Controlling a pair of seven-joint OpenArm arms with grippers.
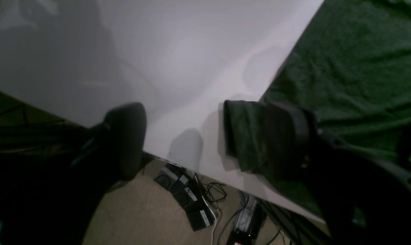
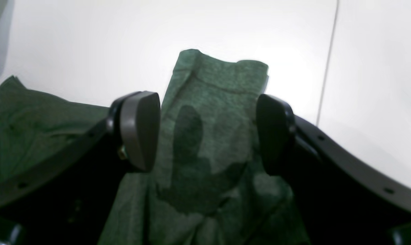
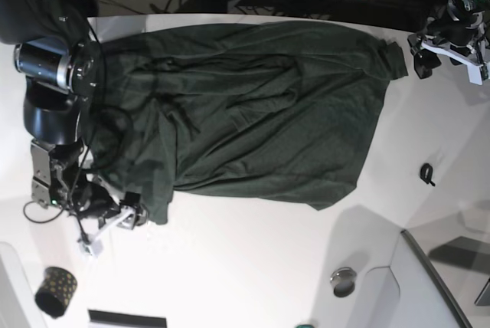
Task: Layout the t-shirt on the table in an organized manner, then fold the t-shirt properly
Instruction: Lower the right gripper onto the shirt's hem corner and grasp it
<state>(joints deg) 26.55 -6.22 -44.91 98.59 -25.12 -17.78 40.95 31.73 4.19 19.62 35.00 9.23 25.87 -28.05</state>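
Observation:
The dark green t-shirt (image 3: 245, 113) lies spread and wrinkled across the white table (image 3: 253, 267). My left gripper (image 3: 448, 48) hovers at the table's edge beside one shirt corner. In its wrist view the left gripper (image 1: 205, 139) is open, and a small fold of the t-shirt (image 1: 242, 136) lies on the table below, beside one finger (image 1: 287, 139) in view. My right gripper (image 3: 115, 224) is at the opposite corner. There the right gripper (image 2: 207, 132) stands open, and a strip of the t-shirt (image 2: 212, 102) lies on the table (image 2: 72, 41) between its fingers, untouched.
A small black clip (image 3: 427, 174) and a round metal fitting (image 3: 344, 281) sit beyond the shirt. A dark dotted cup (image 3: 55, 291) stands near the right gripper. Below the table edge are cables and power bricks (image 1: 191, 200). A panel seam (image 2: 328, 61) crosses the tabletop.

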